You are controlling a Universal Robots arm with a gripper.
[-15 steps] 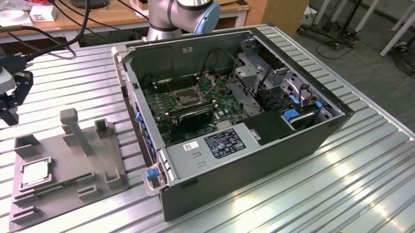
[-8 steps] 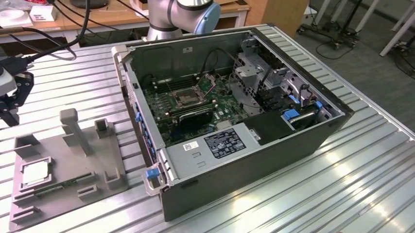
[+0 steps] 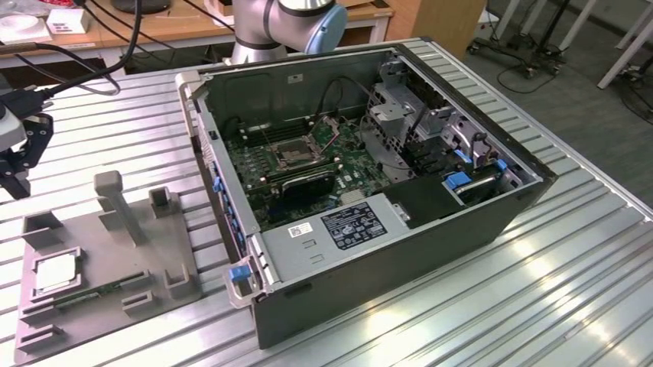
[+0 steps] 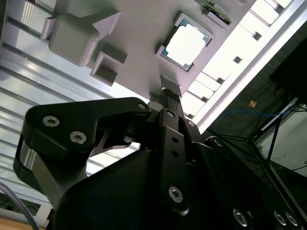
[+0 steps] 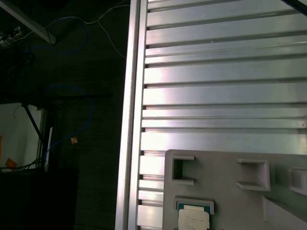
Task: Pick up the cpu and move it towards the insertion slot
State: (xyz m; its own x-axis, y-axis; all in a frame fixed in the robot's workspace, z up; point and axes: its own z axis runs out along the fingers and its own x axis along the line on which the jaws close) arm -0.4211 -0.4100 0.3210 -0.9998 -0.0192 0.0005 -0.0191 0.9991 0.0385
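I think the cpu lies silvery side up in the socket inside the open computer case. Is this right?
Not quite. The cpu does lie silvery side up, but in a recess of the grey fixture on the table, outside the open computer case, not in the socket. The exterior view shows this.

- The cpu (image 3: 56, 273) lies uncovered in a grey fixture (image 3: 102, 294) at the lower left of the exterior view, open from above.
- The hand (image 3: 18, 157) hangs at the left edge, over bare tabletop (image 3: 112, 107).
- A tall post (image 3: 112, 206) and a shorter block (image 3: 161, 205) rise from the fixture towards the computer case (image 3: 408, 252).
- The insertion slot (image 3: 296, 155), at centre, is open above. Cables (image 3: 332, 95) loop behind it and a metal cage (image 3: 393, 122) stands to its right.
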